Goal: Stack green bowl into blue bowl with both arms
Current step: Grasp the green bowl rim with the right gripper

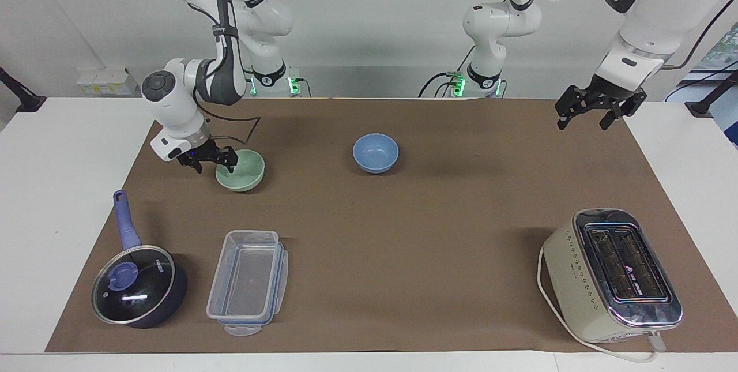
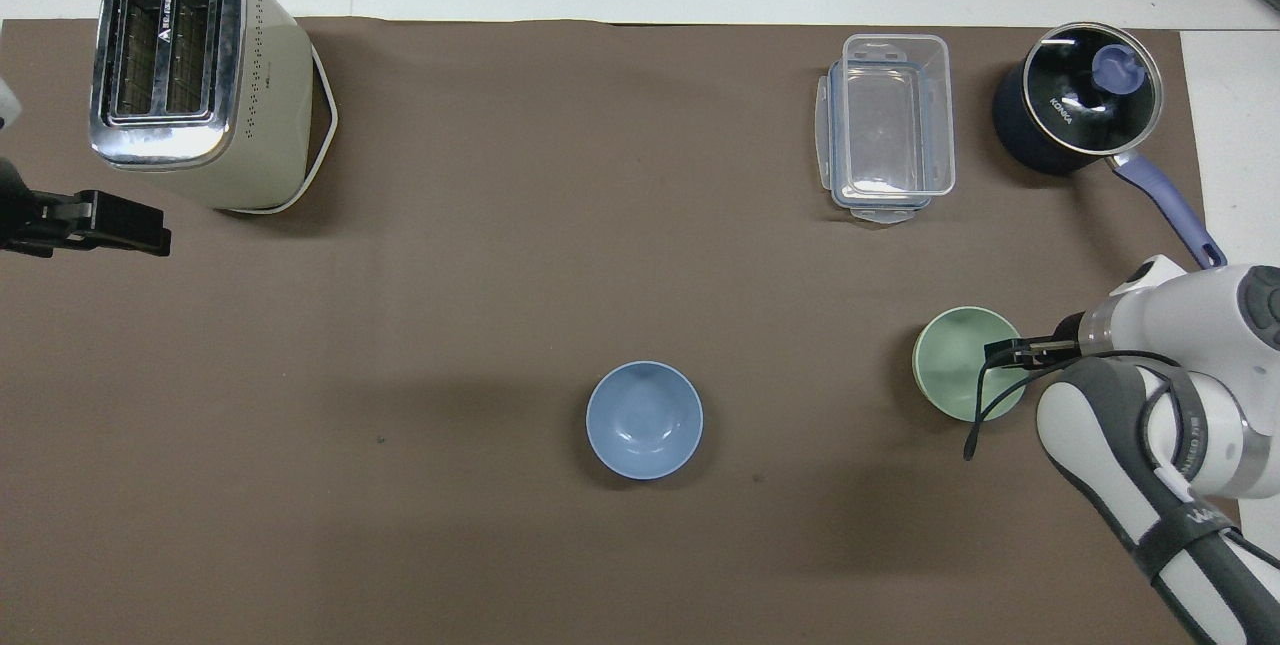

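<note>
The green bowl (image 1: 247, 170) stands upright on the brown mat toward the right arm's end; it also shows in the overhead view (image 2: 952, 367). My right gripper (image 1: 213, 160) is low at the bowl's rim on the side toward the right arm's end, open, with one finger inside the bowl and one outside; in the overhead view the right gripper (image 2: 1006, 353) overlaps that rim. The blue bowl (image 1: 375, 152) stands empty mid-mat, also in the overhead view (image 2: 644, 419). My left gripper (image 1: 597, 111) is open and empty, raised over the mat's edge at the left arm's end, and shows in the overhead view (image 2: 145, 233).
A cream toaster (image 1: 611, 274) stands farther from the robots at the left arm's end. A clear plastic container (image 1: 248, 280) and a dark blue lidded saucepan (image 1: 138, 286) stand farther from the robots than the green bowl. A brown mat (image 1: 403, 233) covers the table.
</note>
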`<state>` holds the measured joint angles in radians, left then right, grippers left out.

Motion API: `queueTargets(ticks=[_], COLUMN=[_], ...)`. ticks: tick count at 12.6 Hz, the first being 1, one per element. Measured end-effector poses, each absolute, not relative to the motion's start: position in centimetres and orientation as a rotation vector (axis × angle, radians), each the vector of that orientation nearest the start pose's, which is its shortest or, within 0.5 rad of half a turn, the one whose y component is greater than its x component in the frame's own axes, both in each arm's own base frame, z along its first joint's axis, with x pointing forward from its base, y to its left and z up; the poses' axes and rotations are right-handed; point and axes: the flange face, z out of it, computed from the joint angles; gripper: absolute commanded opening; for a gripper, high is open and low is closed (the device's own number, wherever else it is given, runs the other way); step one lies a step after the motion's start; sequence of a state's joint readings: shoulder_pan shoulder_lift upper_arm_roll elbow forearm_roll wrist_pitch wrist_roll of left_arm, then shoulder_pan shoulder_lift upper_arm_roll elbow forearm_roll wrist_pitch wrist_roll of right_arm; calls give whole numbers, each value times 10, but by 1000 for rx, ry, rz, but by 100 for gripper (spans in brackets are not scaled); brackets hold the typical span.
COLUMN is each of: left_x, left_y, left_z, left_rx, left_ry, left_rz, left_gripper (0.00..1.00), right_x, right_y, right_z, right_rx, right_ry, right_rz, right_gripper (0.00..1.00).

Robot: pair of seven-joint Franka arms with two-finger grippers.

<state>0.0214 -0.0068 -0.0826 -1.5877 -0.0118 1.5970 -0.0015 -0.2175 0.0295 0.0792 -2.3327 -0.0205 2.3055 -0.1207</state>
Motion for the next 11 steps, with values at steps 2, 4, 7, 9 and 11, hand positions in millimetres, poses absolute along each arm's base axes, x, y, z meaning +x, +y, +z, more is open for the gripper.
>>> queueTargets(ticks=[2, 4, 7, 9, 11], left_x=[546, 543, 542, 542, 542], left_y=[-33, -33, -32, -32, -32], left_z=[628, 633, 635, 635, 635], left_rx=[-3132, -3128, -3128, -3128, -3128], left_ry=[102, 104, 102, 103, 102], left_rz=[16, 19, 15, 15, 15], left_gripper=[100, 100, 100, 100, 100], right_x=[497, 497, 498, 498, 499], right_y=[-69, -69, -68, -67, -67], right_z=[315, 315, 317, 318, 320], right_rx=[-3137, -3132, -3129, -3111, -3105], right_ry=[14, 19, 21, 42, 45], right_rz=[102, 101, 99, 98, 91], right_gripper=[69, 57, 31, 16, 3])
